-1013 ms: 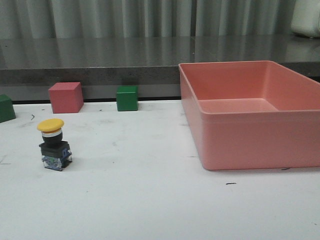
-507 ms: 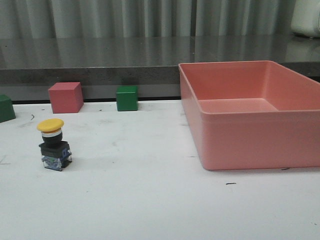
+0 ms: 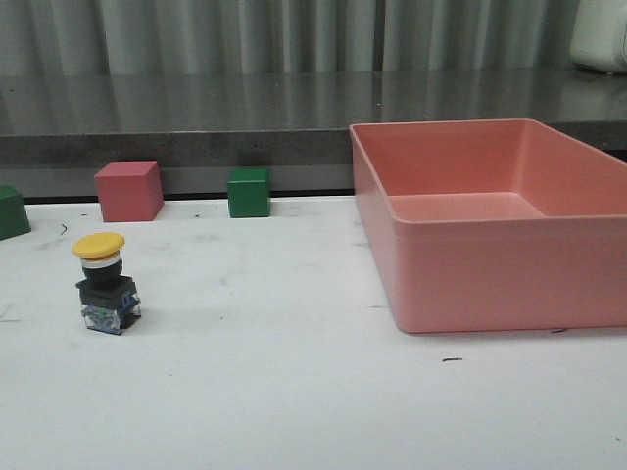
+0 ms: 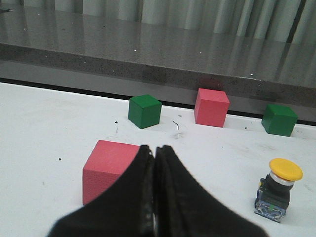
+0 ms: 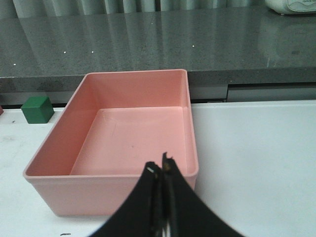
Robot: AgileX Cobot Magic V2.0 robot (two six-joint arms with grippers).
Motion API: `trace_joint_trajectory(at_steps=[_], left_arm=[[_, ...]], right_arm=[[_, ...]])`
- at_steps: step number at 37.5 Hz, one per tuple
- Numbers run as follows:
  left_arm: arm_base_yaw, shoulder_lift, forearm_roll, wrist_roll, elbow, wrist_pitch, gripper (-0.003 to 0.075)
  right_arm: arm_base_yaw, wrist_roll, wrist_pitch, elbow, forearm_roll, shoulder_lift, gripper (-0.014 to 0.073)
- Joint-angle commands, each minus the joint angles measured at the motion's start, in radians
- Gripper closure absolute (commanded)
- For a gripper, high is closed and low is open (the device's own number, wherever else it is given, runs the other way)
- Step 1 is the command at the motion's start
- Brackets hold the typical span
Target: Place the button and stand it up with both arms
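We see the button (image 3: pixel 105 281) upright on the worktop (image 3: pixel 294 392), yellow cap on top, its long axis vertical, over on the left side, well apart from the pink bin (image 3: pixel 490 225). Our left hand (image 4: pixel 154 163) is the nearer one; its fingers are pressed together and empty. Our right hand (image 5: pixel 162 173), likewise closed on nothing, hangs in front of the bin, far from the button.

Left hand (image 4: pixel 154 163) fingers pressed together, holding nothing. Pink cube (image 4: pixel 108 168) just behind. Yellow-capped black-based push button (image 4: pixel 277 195) upright on white worktop (image 4: pixel 49 123), lower right of frame.
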Motion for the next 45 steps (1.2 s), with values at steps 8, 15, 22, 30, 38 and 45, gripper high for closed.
trace_joint_trajectory(at_steps=[8, 15, 22, 30, 38, 45], left_arm=[[0.002, -0.023, 0.0, -0.003, 0.011, -0.093, 0.0741], [0.002, -0.023, 0.0, -0.003, 0.011, -0.093, 0.0741], [0.002, -0.023, 0.0, -0.003, 0.011, -0.093, 0.0741], [0.002, -0.023, 0.0, -0.003, 0.011, -0.093, 0.0741], [0.002, -0.023, 0.0, -0.003, 0.011, -0.093, 0.0741], [0.002, -0.023, 0.0, -0.003, 0.011, -0.093, 0.0741]], right_arm=[[-0.007, -0.013, -0.072, -0.024, -0.013, 0.01, 0.0663], [-0.007, -0.013, -0.073, -0.024, -0.013, 0.01, 0.0663], [-0.009, -0.02, -0.134, 0.016, -0.017, 0.01, 0.0663], [-0.028, -0.049, -0.376, 0.214, 0.007, -0.079, 0.0663], [-0.028, -0.069, -0.345, 0.366, 0.066, -0.189, 0.0663], [-0.028, -0.069, -0.302, 0.41, 0.069, -0.256, 0.0663]])
